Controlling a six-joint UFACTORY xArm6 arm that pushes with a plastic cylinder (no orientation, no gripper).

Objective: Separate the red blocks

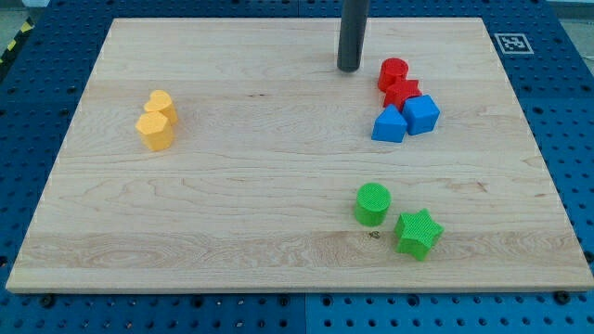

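A red cylinder [393, 72] stands at the view's upper right, touching a second red block [403, 93] of star-like shape just below it. My tip [349, 69] rests on the board just left of the red cylinder, a small gap apart from it. A blue triangular block [389, 124] and a blue cube-like block [421, 115] press against the lower red block from below.
A green cylinder [372, 204] and a green star [418, 233] sit at the view's lower right. Two yellow blocks [161, 105] [154, 131] touch each other at the view's left. The wooden board [232, 204] lies on a blue perforated table.
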